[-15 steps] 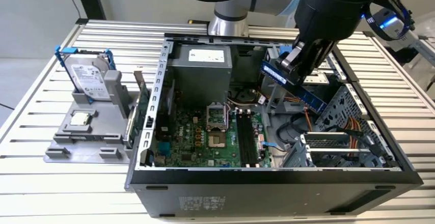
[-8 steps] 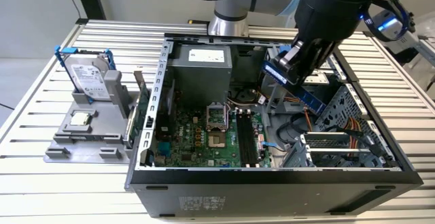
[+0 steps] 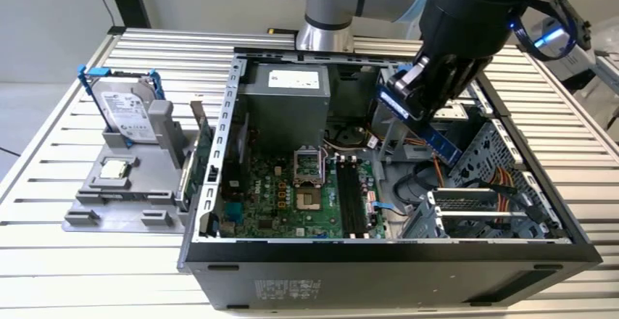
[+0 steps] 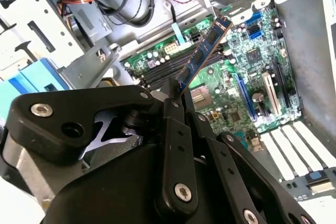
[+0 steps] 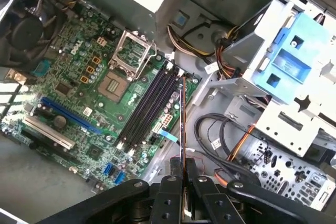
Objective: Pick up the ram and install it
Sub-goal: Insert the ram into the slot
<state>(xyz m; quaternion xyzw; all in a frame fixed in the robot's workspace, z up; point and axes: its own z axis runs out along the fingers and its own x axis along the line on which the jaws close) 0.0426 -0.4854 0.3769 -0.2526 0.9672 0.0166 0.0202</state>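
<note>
Exterior view: the end effector (image 3: 414,96) is clamped near the middle of the ram (image 3: 440,141). The ram hangs tilted above the open computer case (image 3: 230,123), to the exterior view's right of the black memory slots (image 3: 350,199) and not yet over them.

Second wrist view: the ram (image 4: 202,53) sticks out slantwise from the grip. Held near its middle, it could still pivot or slip.

First wrist view: seen edge-on, the ram (image 5: 182,119) lies just beside the slots (image 5: 149,106). A skewed descent could jam it or snag the orange wires (image 5: 239,145).
</note>
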